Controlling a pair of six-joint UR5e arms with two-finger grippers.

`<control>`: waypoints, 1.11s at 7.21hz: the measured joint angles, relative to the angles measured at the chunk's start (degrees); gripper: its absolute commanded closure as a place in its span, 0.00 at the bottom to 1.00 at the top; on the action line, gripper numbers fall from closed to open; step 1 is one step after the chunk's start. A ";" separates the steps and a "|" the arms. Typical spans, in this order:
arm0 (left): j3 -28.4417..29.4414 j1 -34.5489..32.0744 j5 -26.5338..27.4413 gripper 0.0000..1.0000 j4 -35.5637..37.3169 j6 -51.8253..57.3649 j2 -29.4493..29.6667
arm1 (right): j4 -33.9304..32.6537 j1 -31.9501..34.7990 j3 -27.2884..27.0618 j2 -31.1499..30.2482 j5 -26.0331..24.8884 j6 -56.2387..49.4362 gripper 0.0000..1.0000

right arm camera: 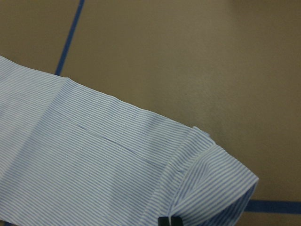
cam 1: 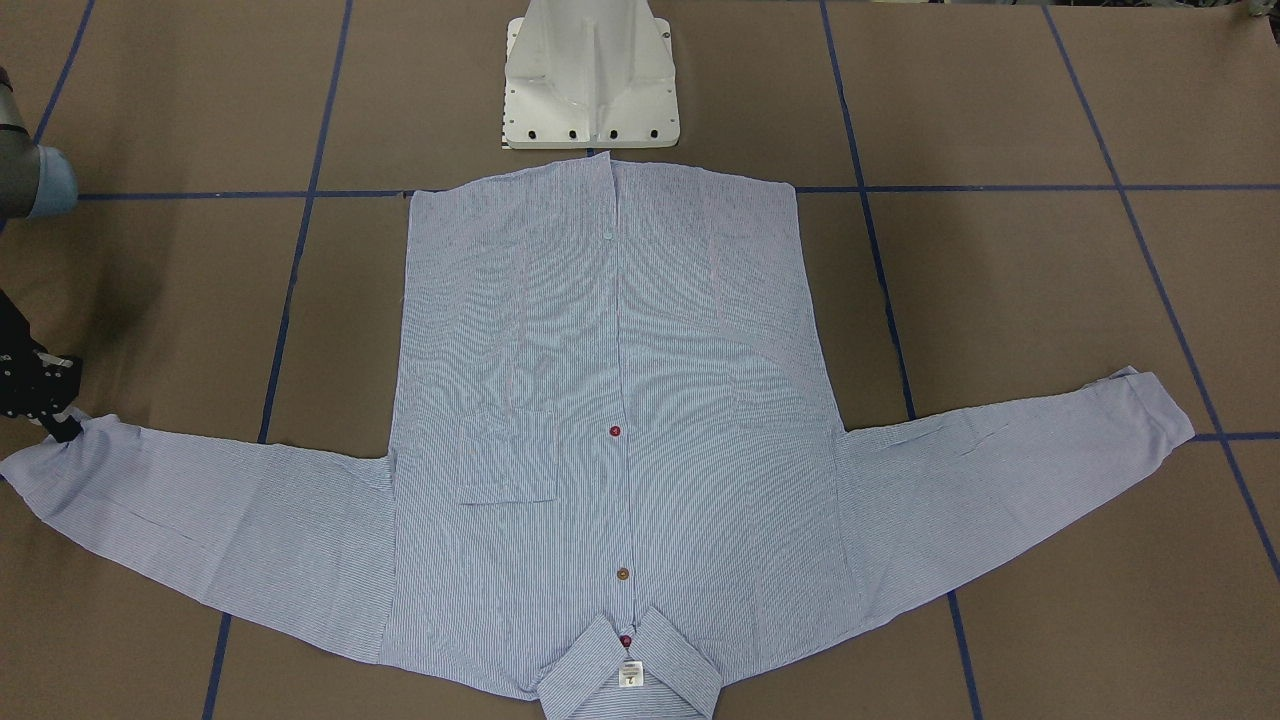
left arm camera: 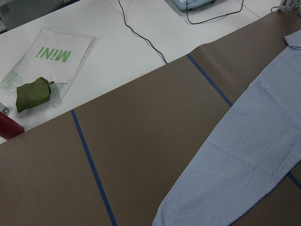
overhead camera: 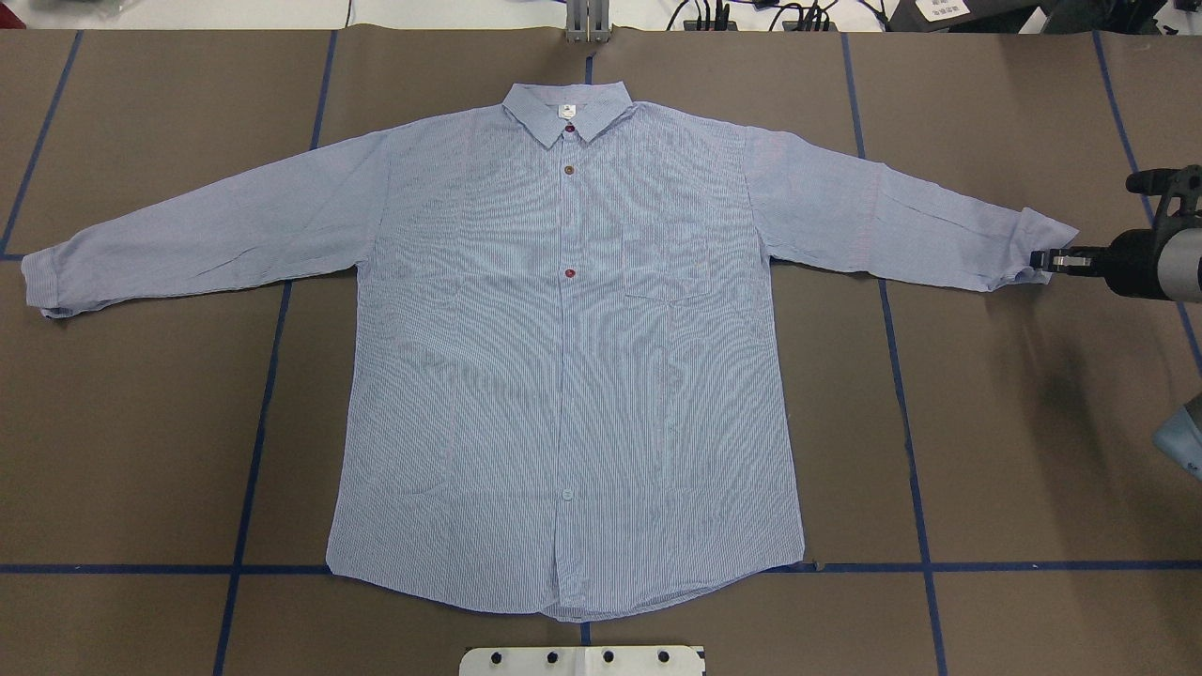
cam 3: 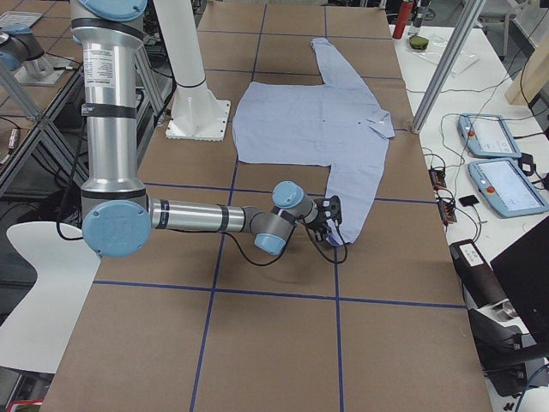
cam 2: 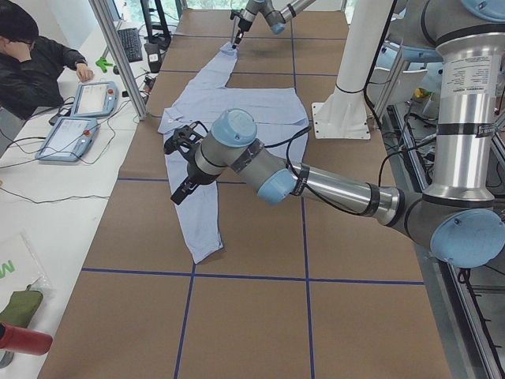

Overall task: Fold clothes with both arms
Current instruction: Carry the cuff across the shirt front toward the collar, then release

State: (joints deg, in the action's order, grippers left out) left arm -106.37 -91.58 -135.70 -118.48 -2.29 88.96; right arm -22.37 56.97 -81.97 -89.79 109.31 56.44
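Note:
The light blue striped shirt (overhead camera: 563,376) lies flat and front up, buttoned, sleeves spread, collar (overhead camera: 568,111) at the table's far side. My right gripper (overhead camera: 1044,261) is low at the right sleeve's cuff (overhead camera: 1033,246), its jaws closed on the cuff's edge. The right wrist view shows the fingertips (right arm camera: 163,221) close together at the cuff (right arm camera: 221,183). It also shows in the front view (cam 1: 62,428). My left gripper (cam 2: 178,194) hangs above the left sleeve (cam 2: 197,213), clear of the cloth. It shows only in the left side view, so I cannot tell whether its jaws are open.
The white pedestal base (cam 1: 590,80) stands at the shirt's hem. Blue tape lines (overhead camera: 254,441) cross the brown table. Off the far edge are teach pendants (cam 2: 79,118), an operator (cam 2: 31,55), a metal post (cam 2: 118,55) and a plastic bag (left arm camera: 47,61).

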 measured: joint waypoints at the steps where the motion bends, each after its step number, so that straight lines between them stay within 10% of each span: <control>1: -0.02 0.00 0.00 0.00 0.00 0.00 -0.09 | -0.51 0.14 -1.39 2.33 -0.20 0.11 1.00; 5: -0.35 -0.08 0.00 0.00 0.00 0.00 -0.86 | -9.27 -3.55 -2.57 23.81 -1.92 2.92 1.00; 8: -0.35 -0.09 0.00 0.00 0.00 0.00 -0.98 | -24.14 -13.67 -2.14 37.61 -15.94 7.65 1.00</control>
State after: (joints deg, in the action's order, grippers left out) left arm -106.71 -91.67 -135.70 -118.48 -2.28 87.99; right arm -46.52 43.30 -84.11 -52.18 93.37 64.09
